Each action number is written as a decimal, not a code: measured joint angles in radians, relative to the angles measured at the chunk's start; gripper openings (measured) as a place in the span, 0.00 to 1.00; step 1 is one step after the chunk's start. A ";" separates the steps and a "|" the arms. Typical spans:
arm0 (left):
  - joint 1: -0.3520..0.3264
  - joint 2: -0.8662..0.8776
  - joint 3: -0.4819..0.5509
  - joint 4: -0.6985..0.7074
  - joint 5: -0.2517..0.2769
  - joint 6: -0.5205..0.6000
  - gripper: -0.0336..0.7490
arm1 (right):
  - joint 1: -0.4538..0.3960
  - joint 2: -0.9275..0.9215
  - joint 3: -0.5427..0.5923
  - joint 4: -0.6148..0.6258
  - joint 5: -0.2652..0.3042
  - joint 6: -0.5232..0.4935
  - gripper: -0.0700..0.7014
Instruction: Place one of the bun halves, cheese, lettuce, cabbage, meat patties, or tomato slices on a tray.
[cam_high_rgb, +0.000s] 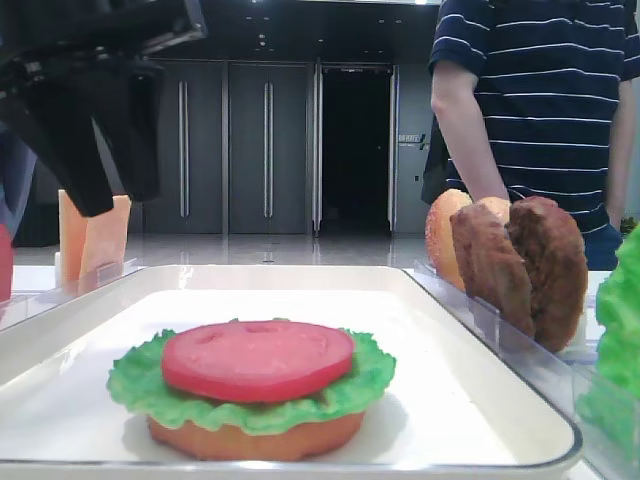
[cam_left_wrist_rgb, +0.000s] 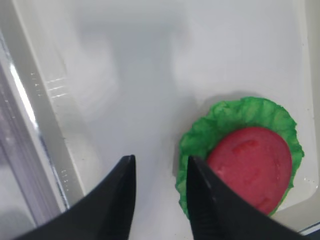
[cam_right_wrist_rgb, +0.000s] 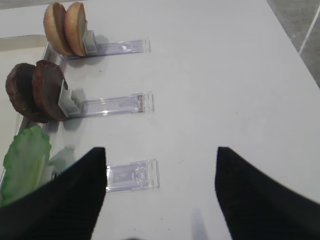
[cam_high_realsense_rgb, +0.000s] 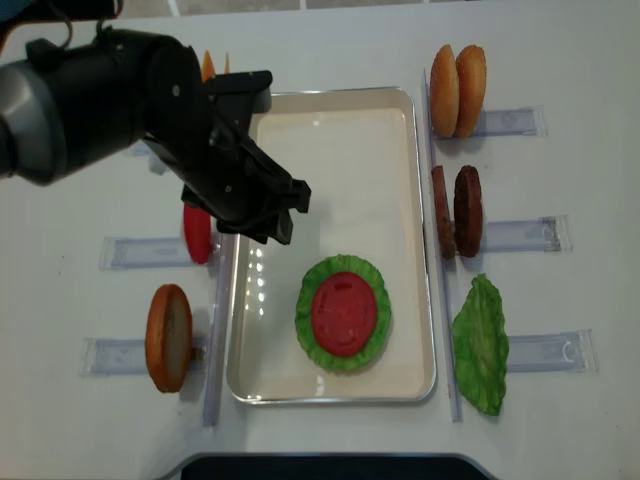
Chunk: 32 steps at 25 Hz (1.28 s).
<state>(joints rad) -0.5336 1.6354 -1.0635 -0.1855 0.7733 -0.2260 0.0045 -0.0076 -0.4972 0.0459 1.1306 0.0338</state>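
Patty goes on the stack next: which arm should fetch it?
Right, probably. The dark brown rough meat patties stand in a clear holder right of the white tray, on the right arm's side; the empty left pincer hovers over the tray's left part.

The left arm is bulky, matte black with a grey segment; its end effector (cam_high_realsense_rgb: 262, 215) has tapered black fingers (cam_left_wrist_rgb: 117, 202).

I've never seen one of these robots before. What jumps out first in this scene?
Probably the half-built toy burger in the large white tray: a flat red plastic tomato slice on a ruffled green lettuce leaf over an orange-tan bun half. The bulky black left gripper hangs empty above the tray beside the stack, and dark brown rough meat patties stand right of the tray.
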 joint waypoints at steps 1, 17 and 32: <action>0.010 -0.007 -0.003 0.007 0.003 0.000 0.38 | 0.000 0.000 0.000 0.000 0.000 0.000 0.70; 0.193 -0.096 -0.012 0.163 0.100 0.000 0.38 | 0.000 0.000 0.000 0.000 0.000 0.000 0.70; 0.354 -0.171 -0.013 0.273 0.186 0.000 0.38 | 0.000 0.000 0.000 0.000 0.000 0.000 0.70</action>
<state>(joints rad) -0.1801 1.4642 -1.0762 0.0878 0.9595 -0.2264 0.0045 -0.0076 -0.4972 0.0459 1.1306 0.0338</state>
